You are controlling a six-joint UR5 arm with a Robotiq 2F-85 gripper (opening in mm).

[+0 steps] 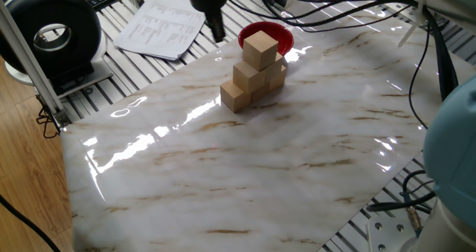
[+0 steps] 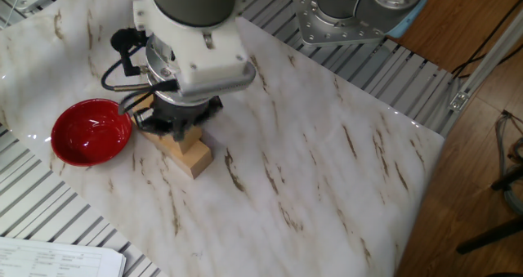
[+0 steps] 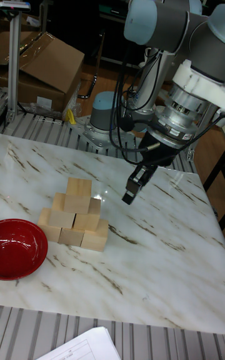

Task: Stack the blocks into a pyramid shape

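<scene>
The blocks (image 3: 72, 215) stand stacked as a pyramid on the marble worktop (image 1: 297, 163) — three tiers, one cube on top. A red bowl (image 3: 19, 248) sits just beside the stack, near the worktop's edge. The claw (image 3: 135, 187) hangs in the air apart from the stack, grasping nothing; whether its jaws are parted I cannot tell. Printed papers (image 1: 165, 23) lie beyond the edge — the rest of the marble is open.

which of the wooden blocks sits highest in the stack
The single top block, alone on the third layer; every other block sits lower, in the rows beneath it.
</scene>
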